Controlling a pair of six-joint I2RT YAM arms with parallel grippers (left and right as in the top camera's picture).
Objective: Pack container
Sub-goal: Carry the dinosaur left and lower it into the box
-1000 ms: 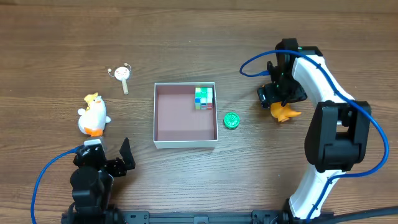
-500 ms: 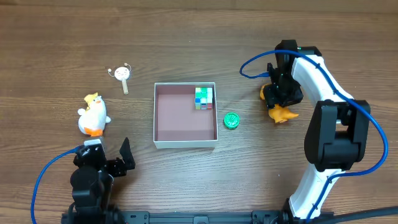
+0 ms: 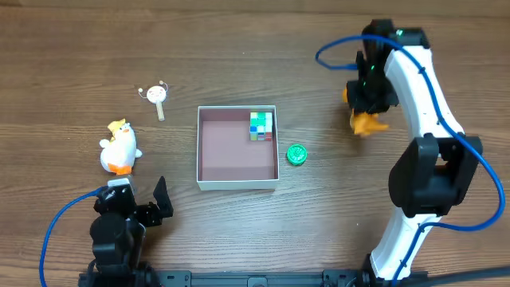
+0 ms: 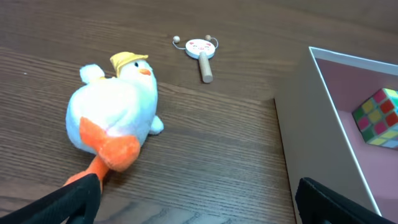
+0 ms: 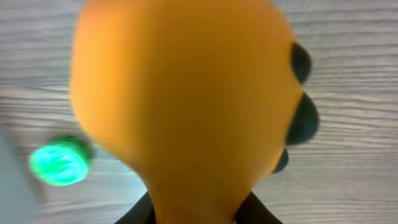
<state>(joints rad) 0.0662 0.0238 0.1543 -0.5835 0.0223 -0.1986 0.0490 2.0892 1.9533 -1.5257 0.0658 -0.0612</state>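
Observation:
The container is a shallow white square box with a pinkish inside, at the table's middle, and its wall shows in the left wrist view. A coloured cube sits in its far right corner. My right gripper is right of the box, shut on an orange soft toy that hangs below it off the table. That orange toy fills the right wrist view, with the right gripper pinching its narrow end. My left gripper stands open near the front left, its jaws holding nothing.
A white plush duck with orange feet lies left of the box, close to my left fingers. A small wooden rattle lies beyond it. A green round disc rests on the table just right of the box.
My right gripper has closed on the orange toy and carried it up off the table, toward the far side. The left arm has not moved.

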